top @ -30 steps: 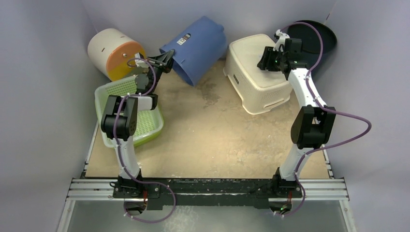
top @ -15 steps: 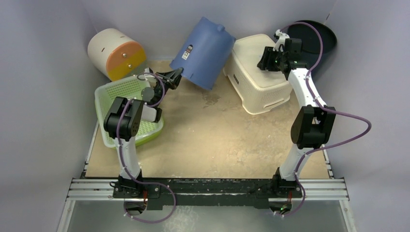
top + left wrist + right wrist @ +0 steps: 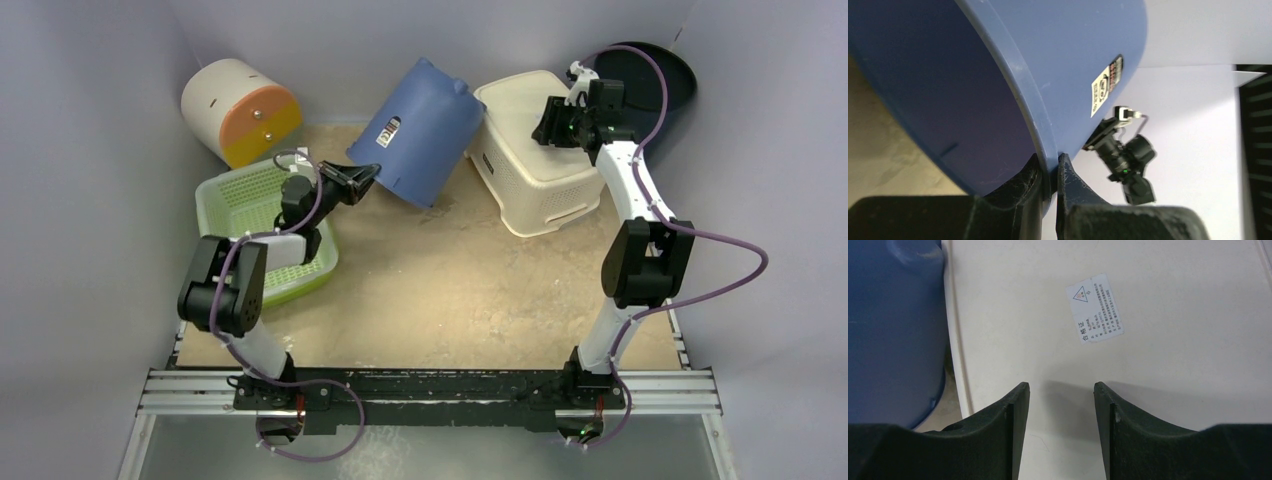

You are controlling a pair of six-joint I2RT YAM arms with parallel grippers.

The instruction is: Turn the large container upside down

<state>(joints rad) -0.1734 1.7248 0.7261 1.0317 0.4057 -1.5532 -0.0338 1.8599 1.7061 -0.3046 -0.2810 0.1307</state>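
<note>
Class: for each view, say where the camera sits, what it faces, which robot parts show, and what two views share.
Top external: high behind the robot, looking down on the table; left gripper and right gripper show.
Left wrist: rides that wrist, facing the blue bucket rim; its own fingers clamp it.
Right wrist: rides that wrist, facing the cream basket; its open fingers show.
Shared: blue bucket in all.

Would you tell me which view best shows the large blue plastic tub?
Top external: the whole large blue plastic tub shows, tilted. Left wrist gives only the rim section clamped in the left tool; right wrist, just a side sliver.
</note>
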